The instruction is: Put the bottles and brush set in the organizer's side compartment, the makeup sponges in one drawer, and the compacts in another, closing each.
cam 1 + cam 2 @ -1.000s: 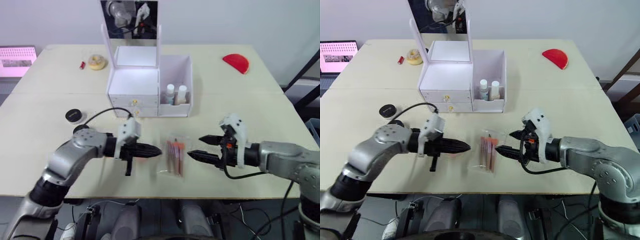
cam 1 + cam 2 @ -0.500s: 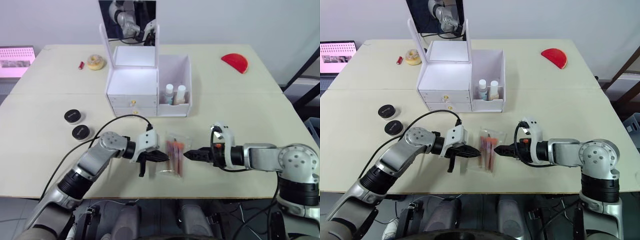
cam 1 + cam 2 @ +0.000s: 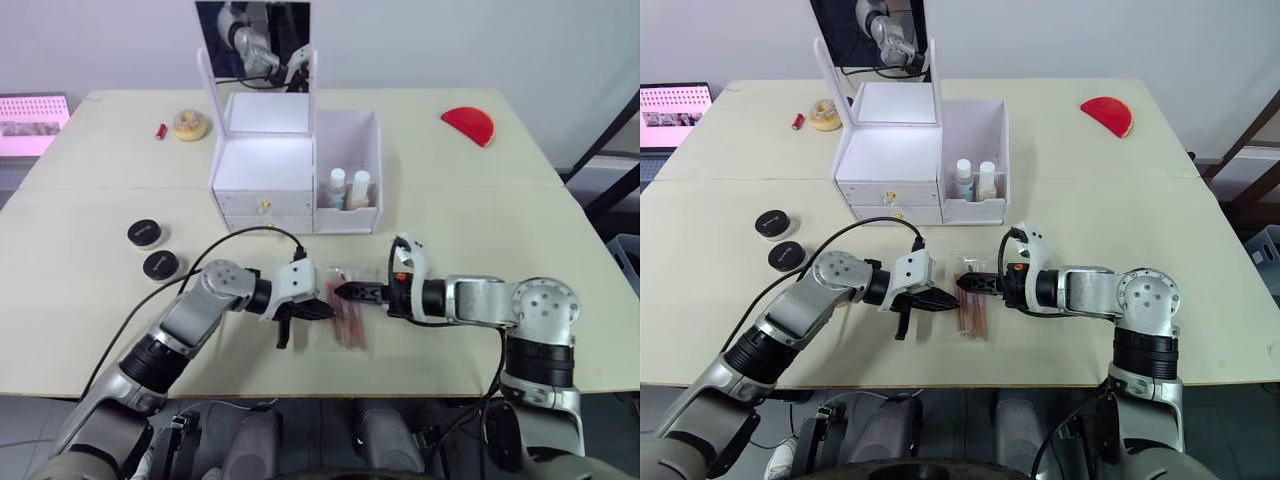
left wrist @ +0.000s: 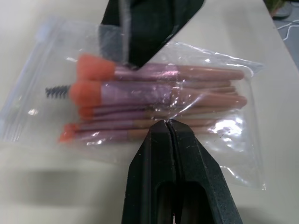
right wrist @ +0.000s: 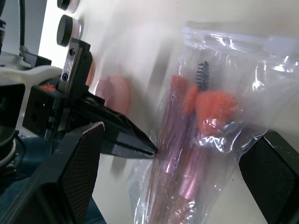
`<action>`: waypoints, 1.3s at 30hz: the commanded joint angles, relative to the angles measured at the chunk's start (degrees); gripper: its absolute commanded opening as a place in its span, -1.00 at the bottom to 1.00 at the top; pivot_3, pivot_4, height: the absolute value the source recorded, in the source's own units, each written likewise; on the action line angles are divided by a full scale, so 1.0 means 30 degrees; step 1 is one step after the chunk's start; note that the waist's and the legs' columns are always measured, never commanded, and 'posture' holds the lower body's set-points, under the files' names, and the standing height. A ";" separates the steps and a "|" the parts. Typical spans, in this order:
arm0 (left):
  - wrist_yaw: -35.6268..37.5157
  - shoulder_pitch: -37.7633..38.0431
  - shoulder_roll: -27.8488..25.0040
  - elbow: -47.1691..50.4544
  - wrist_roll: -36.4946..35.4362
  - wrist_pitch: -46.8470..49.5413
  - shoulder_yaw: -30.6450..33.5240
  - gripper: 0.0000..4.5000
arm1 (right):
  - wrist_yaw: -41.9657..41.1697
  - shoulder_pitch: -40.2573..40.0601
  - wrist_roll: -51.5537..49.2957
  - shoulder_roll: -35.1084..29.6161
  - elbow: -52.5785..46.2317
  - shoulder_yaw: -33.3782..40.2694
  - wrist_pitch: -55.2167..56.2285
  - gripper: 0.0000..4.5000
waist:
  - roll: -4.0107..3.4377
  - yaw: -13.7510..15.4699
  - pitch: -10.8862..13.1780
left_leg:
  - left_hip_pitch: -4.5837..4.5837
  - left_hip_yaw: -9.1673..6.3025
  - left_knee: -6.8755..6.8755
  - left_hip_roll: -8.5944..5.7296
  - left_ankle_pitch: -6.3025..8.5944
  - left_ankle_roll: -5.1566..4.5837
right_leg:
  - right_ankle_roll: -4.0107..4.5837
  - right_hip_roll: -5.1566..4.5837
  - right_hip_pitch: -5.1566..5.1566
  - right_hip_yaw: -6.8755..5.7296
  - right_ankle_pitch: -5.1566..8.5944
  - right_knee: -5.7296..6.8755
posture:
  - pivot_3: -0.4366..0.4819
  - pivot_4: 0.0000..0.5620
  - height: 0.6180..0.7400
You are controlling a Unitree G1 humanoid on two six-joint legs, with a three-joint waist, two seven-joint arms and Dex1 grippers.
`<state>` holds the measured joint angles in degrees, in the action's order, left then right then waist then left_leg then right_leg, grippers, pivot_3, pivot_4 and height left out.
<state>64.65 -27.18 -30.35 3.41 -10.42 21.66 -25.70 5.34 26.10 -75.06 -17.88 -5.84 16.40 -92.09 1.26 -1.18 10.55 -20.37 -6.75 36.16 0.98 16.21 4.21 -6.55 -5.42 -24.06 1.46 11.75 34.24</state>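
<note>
The brush set point(image 3: 345, 312) lies in a clear bag on the table in front of the white organizer point(image 3: 265, 170). Two bottles point(image 3: 349, 188) stand in the organizer's side compartment. Both drawers look shut. My left gripper point(image 4: 167, 123) is shut, its tip pressed on the bag's left edge. My right gripper point(image 5: 184, 133) is open, with the bag's far end between its fingers. Two black compacts point(image 3: 153, 249) sit at the left. A pink makeup sponge point(image 5: 112, 93) lies beside the left gripper.
The organizer's mirror lid point(image 3: 255, 45) stands upright. A yellow ring point(image 3: 188, 124) and a small red item point(image 3: 161, 131) lie at the back left, and a red half-round piece point(image 3: 468, 125) at the back right. A pink screen point(image 3: 35, 110) sits at the far left.
My right gripper has moved left, from beside the bag to over its upper end. The left gripper has come in to the bag's left edge and stays there.
</note>
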 commanded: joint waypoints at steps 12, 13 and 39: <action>0.0036 0.0007 0.0049 0.0706 0.0008 -0.0236 0.0344 -1.00 | 0.0111 0.0071 0.0606 0.0183 0.0199 0.0308 -0.0096 -0.98 | -0.0008 0.0019 0.0004 | -0.0020 -0.0002 -0.0008 -0.0001 0.0000 0.0000 | -0.0016 -0.0001 -0.0006 0.0000 0.0011 -0.0012 | -0.05 -0.47 1.00; 0.0021 0.0017 0.0065 0.0707 -0.0021 -0.0244 0.0375 -1.00 | 0.0094 0.0112 0.0642 0.0185 0.0231 0.0355 -0.0090 -0.98 | -0.0008 0.0017 0.0004 | -0.0020 -0.0003 -0.0007 -0.0002 0.0000 0.0000 | -0.0016 -0.0001 -0.0006 0.0000 0.0011 -0.0011 | -0.05 -0.47 1.00; -0.0504 0.1305 -0.3291 0.5031 -0.9251 0.7167 0.9761 0.99 | -0.5137 0.4497 -0.3753 -0.5578 -0.3821 0.0486 0.2430 -1.00 | -0.0067 -0.0036 0.0048 | -0.0041 -0.0004 -0.0017 -0.0001 0.0002 -0.0002 | -0.0074 -0.0001 -0.0031 -0.0002 0.0052 -0.0035 | -0.05 -0.47 1.00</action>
<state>64.17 -23.52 -39.84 16.77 -36.41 42.63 1.43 -6.77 37.06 -85.55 -33.68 -15.08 17.24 -87.94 1.06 -1.29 10.69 -20.47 -6.76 36.09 0.98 16.21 4.20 -6.78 -5.42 -24.15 1.46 11.91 34.14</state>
